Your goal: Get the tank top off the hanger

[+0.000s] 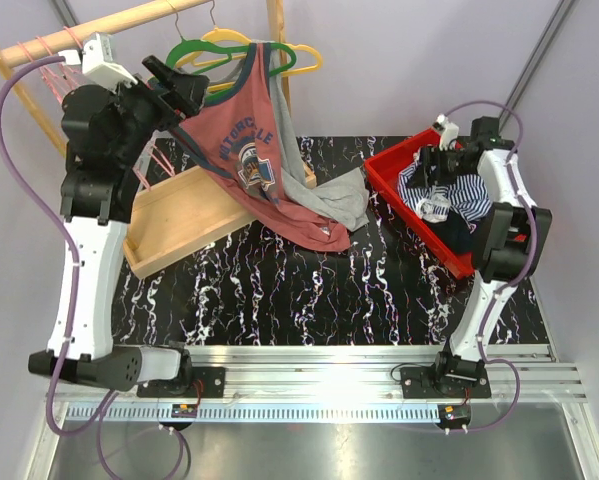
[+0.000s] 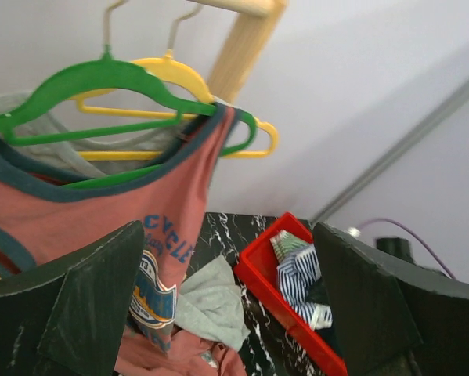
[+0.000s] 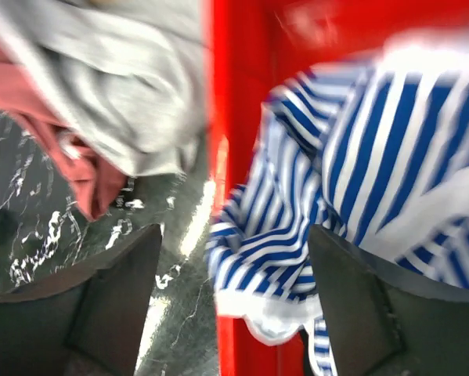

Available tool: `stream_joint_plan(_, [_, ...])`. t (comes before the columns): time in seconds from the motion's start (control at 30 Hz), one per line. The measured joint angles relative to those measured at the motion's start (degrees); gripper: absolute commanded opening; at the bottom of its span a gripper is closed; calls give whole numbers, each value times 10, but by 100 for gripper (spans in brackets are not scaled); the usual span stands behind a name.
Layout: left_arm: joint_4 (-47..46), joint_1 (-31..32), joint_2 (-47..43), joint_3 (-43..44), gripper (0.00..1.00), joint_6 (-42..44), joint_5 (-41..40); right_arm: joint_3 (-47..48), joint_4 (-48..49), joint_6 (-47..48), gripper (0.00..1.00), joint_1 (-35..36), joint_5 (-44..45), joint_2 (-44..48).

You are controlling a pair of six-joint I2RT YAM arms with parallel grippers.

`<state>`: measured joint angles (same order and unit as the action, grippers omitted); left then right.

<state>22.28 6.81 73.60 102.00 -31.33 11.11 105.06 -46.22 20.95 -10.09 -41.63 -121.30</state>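
- A black, white-veined table (image 1: pixel 279 290) is lying before pale grey walls, with a wooden rail (image 1: pixel 109 25) running across the far left corner.
- The left gripper (image 1: pixel 191 88) is hanging high beside the rail. Its fingers (image 2: pixel 101 298) are standing wide apart with nothing between them.
- It is facing the tank top (image 2: pixel 101 211), close to the upper left of the garment, though I cannot tell whether it is touching.
- The tank top, a faded red with dark blue trim and a printed crest, is hanging on a green hanger (image 2: pixel 109 74). One strap is looping over the hanger's right arm.
- The cloth is draping down at a slant, and its hem is resting on the table.
- A yellow hanger (image 2: pixel 171 70) is hanging just behind the green one on the same rail.
- A wooden tray (image 1: pixel 179 215) is sitting under the rail, partly beneath the tank top.
- A grey garment (image 1: pixel 339 195) is lying crumpled on the table against the tank top's lower edge.
- The right gripper (image 3: pixel 234 235) is hovering low over the left part of a red bin (image 1: pixel 389 175), its fingers spread and holding nothing.
- A blue-and-white striped garment (image 3: pixel 391 133) is lying heaped inside the bin, blurred in the wrist view.
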Motion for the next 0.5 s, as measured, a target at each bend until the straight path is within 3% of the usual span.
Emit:
stream_joint_plan(0.27, [21, 14, 98, 68, 92, -80, -96, 43, -28, 101, 90, -1, -95, 120])
stream_joint_plan(0.43, [14, 14, 114, 66, 93, -77, -83, 106, -75, 221, 97, 25, -195, 129])
stream_joint_plan(0.5, [0, 14, 100, 52, 94, -56, -62, 144, -60, 226, 98, 53, -226, 125])
